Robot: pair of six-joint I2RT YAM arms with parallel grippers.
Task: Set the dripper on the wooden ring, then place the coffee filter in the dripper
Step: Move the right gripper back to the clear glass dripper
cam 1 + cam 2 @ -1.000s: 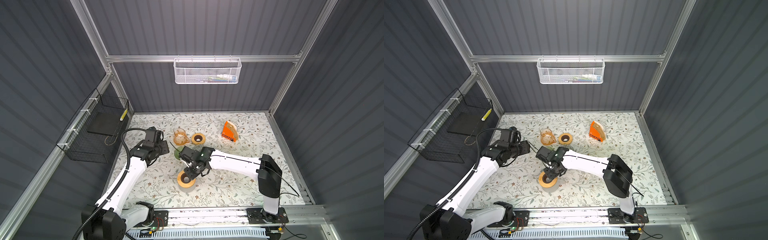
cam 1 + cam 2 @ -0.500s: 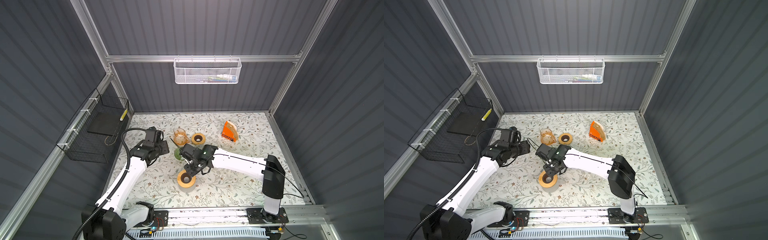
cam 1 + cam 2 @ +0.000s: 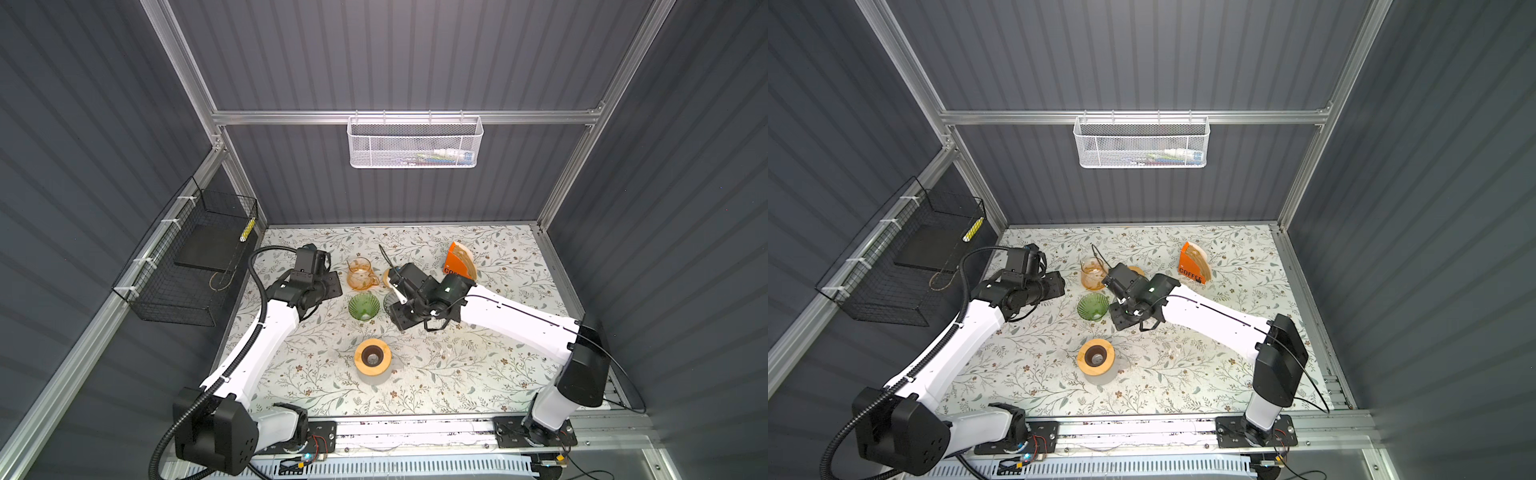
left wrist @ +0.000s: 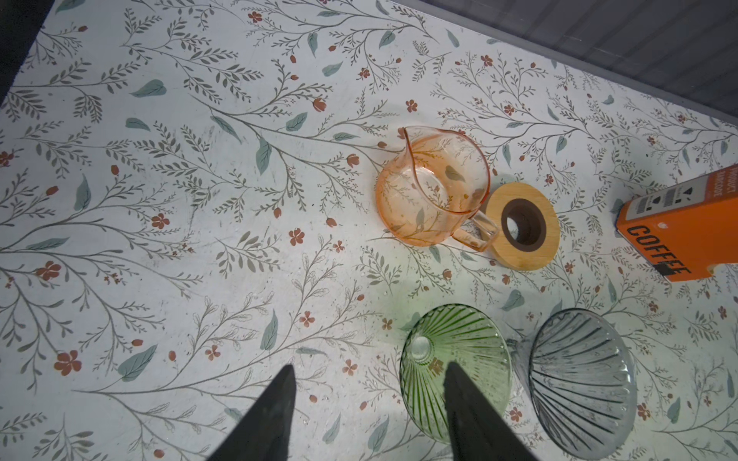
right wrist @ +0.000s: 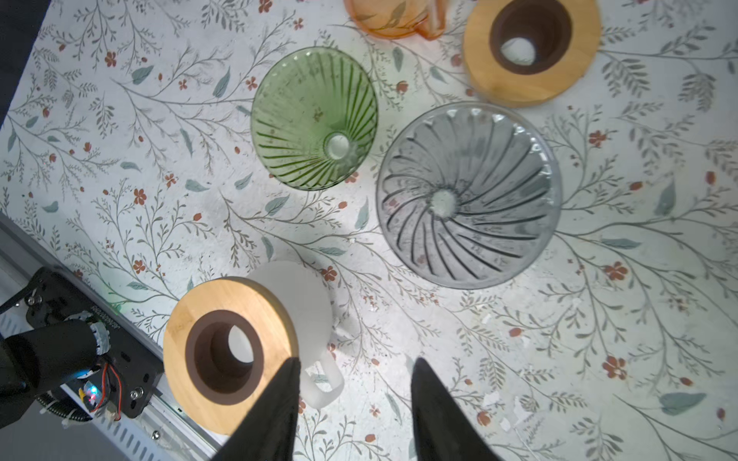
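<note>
Near the grey ribbed glass dripper [image 5: 467,195], my right gripper [image 5: 355,361] gapes empty (left gripper [image 4: 368,367] too).
Fetching step, I judge; orange cardboard filter box [image 4: 679,223] next.

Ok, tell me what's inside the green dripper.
Nothing: the green dripper is empty; only its ribs and drain hole show. From the right wrist view none of its bowl is covered.

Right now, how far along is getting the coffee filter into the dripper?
Nothing looks done: the green dripper and the grey dripper both sit empty. Nothing is in hand either: the left pincer and the right pincer are open and hold nothing. Left to do: pull a filter from the orange box, then seat it in a dripper.
</note>
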